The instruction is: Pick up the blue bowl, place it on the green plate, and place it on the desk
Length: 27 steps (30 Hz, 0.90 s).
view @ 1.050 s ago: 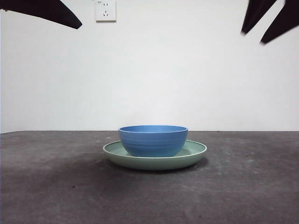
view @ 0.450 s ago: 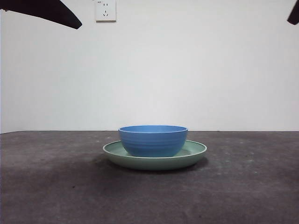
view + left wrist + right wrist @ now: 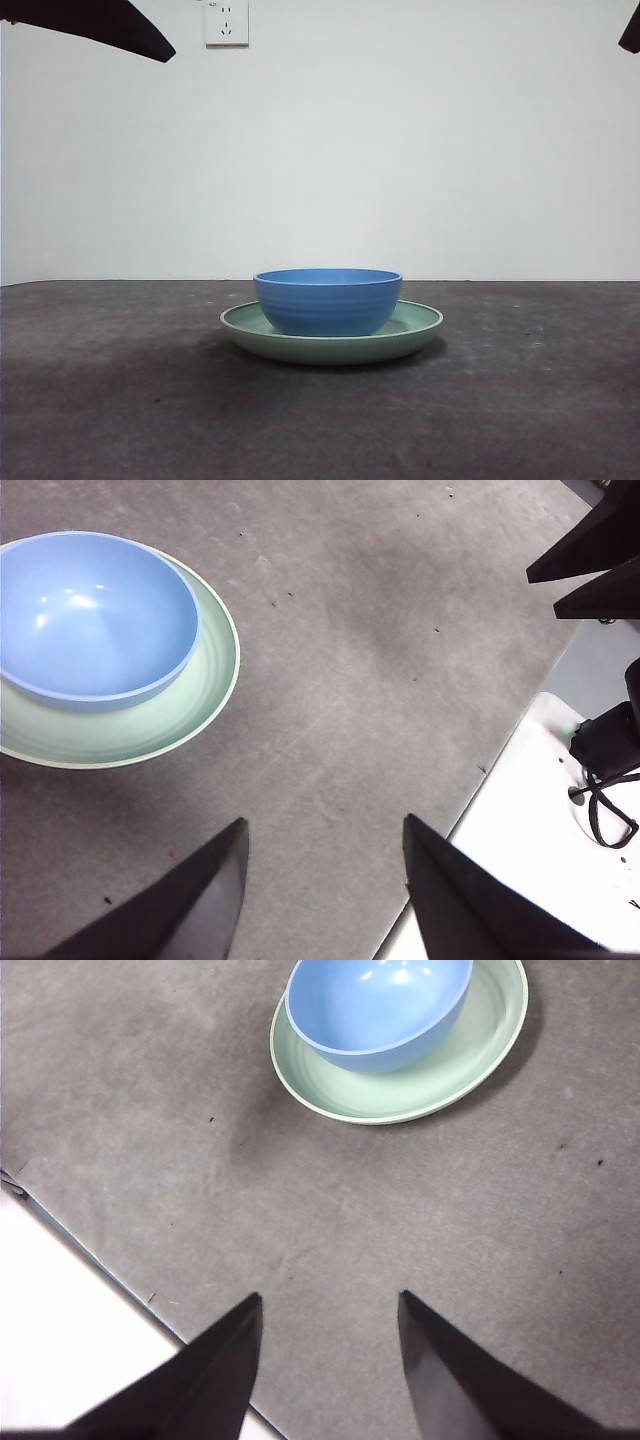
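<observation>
Right now the blue bowl (image 3: 327, 300) sits upright inside the green plate (image 3: 415, 330), resting on the plate's flat middle with a band of pale green rim showing all round it, and the plate lies flat on the desk (image 3: 120, 400) near the middle of the front view. Both wrist views look down on the pair from a distance: the bowl (image 3: 90, 615) is empty, its inside glossy with a few light spots, and it stands a little off-centre on the plate (image 3: 190, 705). The left gripper (image 3: 325, 865) hangs above bare desk (image 3: 380, 660) well apart from the plate, its two black jaws spread with nothing between them. The right gripper (image 3: 330, 1335) likewise hovers over bare desk (image 3: 120, 1110) away from the bowl (image 3: 375, 1010) and plate (image 3: 400, 1090), jaws apart and empty. A white wall socket (image 3: 226, 22) shows on the wall behind
</observation>
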{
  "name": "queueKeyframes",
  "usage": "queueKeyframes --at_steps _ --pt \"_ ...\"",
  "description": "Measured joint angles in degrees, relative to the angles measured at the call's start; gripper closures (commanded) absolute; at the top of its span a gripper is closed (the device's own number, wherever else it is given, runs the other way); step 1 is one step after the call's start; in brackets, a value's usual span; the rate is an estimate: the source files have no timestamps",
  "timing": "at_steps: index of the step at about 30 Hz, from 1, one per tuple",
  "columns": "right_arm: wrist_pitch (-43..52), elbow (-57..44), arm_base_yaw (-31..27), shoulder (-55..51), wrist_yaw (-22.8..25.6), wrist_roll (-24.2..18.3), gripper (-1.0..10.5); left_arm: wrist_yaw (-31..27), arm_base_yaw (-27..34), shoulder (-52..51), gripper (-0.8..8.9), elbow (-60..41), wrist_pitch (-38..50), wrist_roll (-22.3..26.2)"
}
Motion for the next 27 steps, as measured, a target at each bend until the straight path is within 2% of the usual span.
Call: queueKeyframes --at_steps 1,3,4,5,27 --pt "0.00 0.00 0.00 0.00 0.02 0.00 7.3 0.00 0.00 -0.02 5.77 0.00 0.00 0.00" --pt "0.00 0.00 0.00 0.00 0.00 0.00 7.7 0.00 0.00 -0.02 6.72 0.00 0.00 0.00" --pt "-0.02 0.00 0.00 0.00 0.00 0.02 8.6 0.00 0.00 -0.02 7.69 0.00 0.00 0.00" --pt "-0.09 0.00 0.00 0.00 -0.02 0.02 9.3 0.00 0.00 -0.02 8.13 0.00 0.00 0.00" --pt "0.72 0.00 0.00 0.00 -0.02 0.00 9.4 0.00 0.00 0.00 7.99 0.00 0.42 0.00"
